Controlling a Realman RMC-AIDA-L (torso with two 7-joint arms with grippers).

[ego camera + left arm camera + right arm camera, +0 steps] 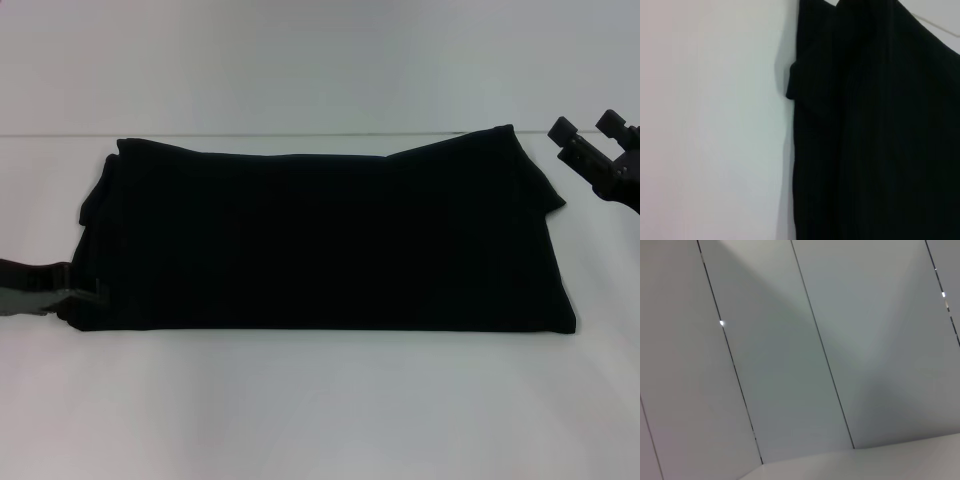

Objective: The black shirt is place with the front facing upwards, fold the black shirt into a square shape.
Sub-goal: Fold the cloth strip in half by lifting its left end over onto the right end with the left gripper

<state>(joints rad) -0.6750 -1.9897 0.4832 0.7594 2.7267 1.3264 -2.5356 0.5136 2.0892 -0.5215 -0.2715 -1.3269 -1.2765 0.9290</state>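
I am seeing even, diffuse overhead light washing the white table (320, 410), black shirt (320, 235) reading as flat featureless black, folds barely showing, soft shadow falling diagonally across wall panels (805, 365), small specular glints (721, 323) showing, mild softness throughout

The shirt (875, 135) fills one side of the left wrist view — plain black cloth lying in layers on the white table (715, 130). A small fold juts from its edge onto the table — no print or label shows.
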